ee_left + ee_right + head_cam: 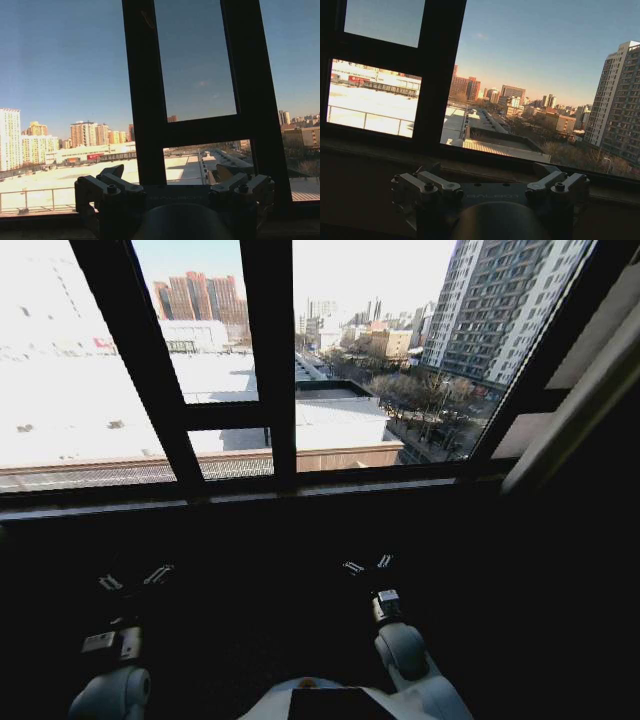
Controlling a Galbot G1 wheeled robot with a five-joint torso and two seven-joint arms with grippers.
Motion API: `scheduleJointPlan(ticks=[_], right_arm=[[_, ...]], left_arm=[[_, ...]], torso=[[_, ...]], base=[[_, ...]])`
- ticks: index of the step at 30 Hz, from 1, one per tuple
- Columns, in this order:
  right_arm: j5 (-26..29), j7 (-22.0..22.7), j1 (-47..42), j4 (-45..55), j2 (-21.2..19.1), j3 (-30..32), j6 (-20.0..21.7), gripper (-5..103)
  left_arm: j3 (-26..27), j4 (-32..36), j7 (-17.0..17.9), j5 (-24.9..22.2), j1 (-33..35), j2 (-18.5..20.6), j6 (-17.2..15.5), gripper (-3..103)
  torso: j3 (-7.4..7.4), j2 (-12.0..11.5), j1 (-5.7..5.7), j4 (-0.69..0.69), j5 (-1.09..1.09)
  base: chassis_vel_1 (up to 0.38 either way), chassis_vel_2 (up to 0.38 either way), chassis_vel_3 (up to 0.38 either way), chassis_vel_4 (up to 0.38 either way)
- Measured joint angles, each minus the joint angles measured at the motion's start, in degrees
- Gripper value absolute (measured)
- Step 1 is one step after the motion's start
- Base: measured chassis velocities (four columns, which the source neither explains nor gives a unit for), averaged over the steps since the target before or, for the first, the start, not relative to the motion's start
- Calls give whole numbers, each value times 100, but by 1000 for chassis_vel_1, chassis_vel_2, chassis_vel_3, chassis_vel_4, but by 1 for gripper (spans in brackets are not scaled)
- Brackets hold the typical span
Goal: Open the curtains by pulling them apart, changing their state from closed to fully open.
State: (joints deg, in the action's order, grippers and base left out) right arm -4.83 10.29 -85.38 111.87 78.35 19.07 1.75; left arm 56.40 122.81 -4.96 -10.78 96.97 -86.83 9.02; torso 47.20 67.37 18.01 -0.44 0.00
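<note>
Left gripper (133, 580) hangs low in the dark strip beneath the window, its two fingers spread apart and holding nothing; in the left wrist view the same left gripper (170, 176) shows both finger assemblies well apart with the city skyline visible between them. Right gripper (365, 563) sits nearer the middle of the head view, also below the sill, and its fingers are likewise spread and empty, as the right wrist view confirms for the right gripper (490, 172). Both point toward the glass without touching it. Ahead stands the dark window frame of thick vertical and horizontal bars (268, 360), with bare glass on every side of it showing pale flat rooftops, distant orange-lit towers and a tall grey apartment block. At the far right edge of the head view a pale, slanting band (585, 405) runs down beside the frame; it may be the gathered edge of the sheer white curtains, but I cannot tell for certain. Below the sill the wall is in deep shadow.
</note>
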Motion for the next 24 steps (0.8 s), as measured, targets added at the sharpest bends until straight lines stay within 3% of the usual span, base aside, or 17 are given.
scheduleJointPlan(ticks=[7, 13, 18, 24], right_arm=[[-144, -25, -26, -40, -1, -2, -187, 100], [-221, -33, -16, -101, -2, 4, -394, 100], [-215, -32, -23, -117, 2, 6, -533, 100], [-215, -34, -55, -161, -7, 12, -745, 100]], left_arm=[[19, 4, 0, -13, 21, 0, 52, 100], [24, 27, 2, -16, 27, -10, 78, 100], [21, 36, 6, -16, 46, -26, 100, 100], [8, 35, 9, -14, 74, -47, 146, 100]], torso=[[-2, 2, -3, 1, 4], [0, 0, -1, -2, 3], [-3, 4, -6, 2, -1], [-4, 5, -7, 0, -1]], base=[[71, -353, -56, 369], [244, -309, -269, 278], [275, -158, -272, 175], [65, -49, -100, 43]])
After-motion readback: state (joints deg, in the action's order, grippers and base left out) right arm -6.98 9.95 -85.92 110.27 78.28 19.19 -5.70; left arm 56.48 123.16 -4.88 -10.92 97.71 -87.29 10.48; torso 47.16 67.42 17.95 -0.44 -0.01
